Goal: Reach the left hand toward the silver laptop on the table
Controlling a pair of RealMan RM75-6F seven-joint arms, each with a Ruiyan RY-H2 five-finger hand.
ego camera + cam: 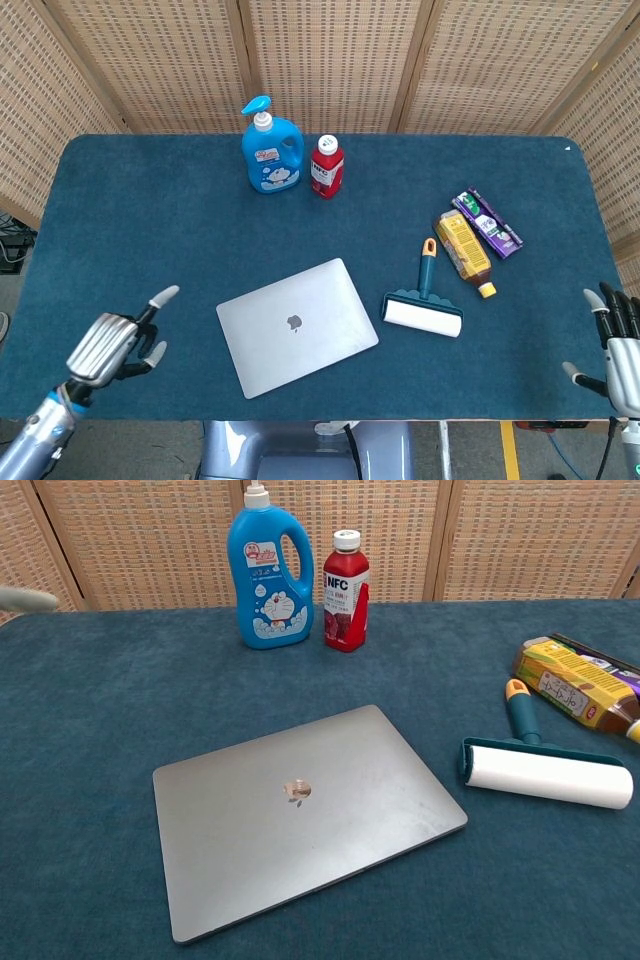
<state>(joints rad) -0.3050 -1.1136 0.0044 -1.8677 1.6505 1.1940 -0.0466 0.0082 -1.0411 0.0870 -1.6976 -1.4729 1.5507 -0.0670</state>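
The silver laptop (pixel 297 326) lies closed, lid up, near the front middle of the blue table; in the chest view the laptop (pixel 300 815) fills the lower centre. My left hand (pixel 115 345) hovers over the table's front left, a short way left of the laptop and not touching it. It holds nothing and its fingers are apart, one fingertip (pixel 165 295) reaching toward the laptop. Only a fingertip (pixel 25 598) of it shows at the chest view's left edge. My right hand (pixel 620 345) stays at the front right table edge, fingers spread and empty.
A blue detergent bottle (pixel 271 155) and a red NFC bottle (pixel 326 166) stand at the back. A lint roller (pixel 424 308) lies just right of the laptop, with a yellow bottle (pixel 463 250) and a purple packet (pixel 487 222) beyond it.
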